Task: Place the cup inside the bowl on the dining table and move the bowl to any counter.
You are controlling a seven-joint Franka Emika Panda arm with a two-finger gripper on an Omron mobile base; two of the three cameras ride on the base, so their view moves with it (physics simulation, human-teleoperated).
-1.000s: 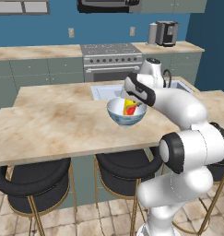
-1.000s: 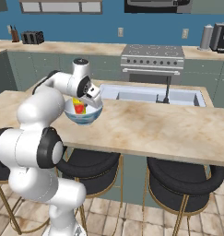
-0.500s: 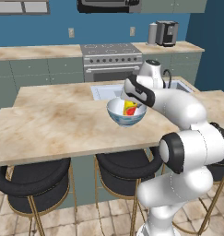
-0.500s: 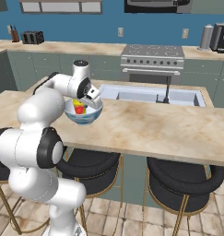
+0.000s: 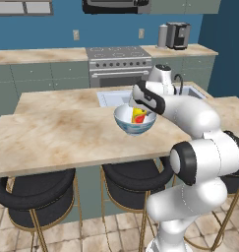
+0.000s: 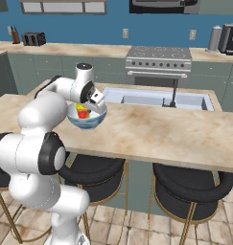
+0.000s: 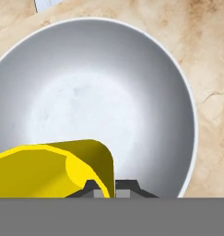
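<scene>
The bowl [image 5: 134, 126] stands on the dining table [image 5: 67, 138], white inside and pale blue patterned outside. It also shows from the other side as bowl [image 6: 88, 122] on table [image 6: 161, 134]. The yellow cup [image 5: 138, 115] with its red-orange patch sits low inside the bowl's mouth. My gripper [image 5: 141, 107] reaches down from above and is shut on the cup's wall. In the hand view the cup [image 7: 53, 168] lies at the lower left over the bowl's white inside [image 7: 109, 92], with the gripper [image 7: 111, 189] pinched on its rim.
A sink with a black faucet [image 6: 173, 93] is set into the worktop just behind the bowl. The counter [image 5: 37, 55] with a stove [image 5: 118, 61] runs along the back wall. Black stools [image 5: 35, 194] stand under the table's near edge.
</scene>
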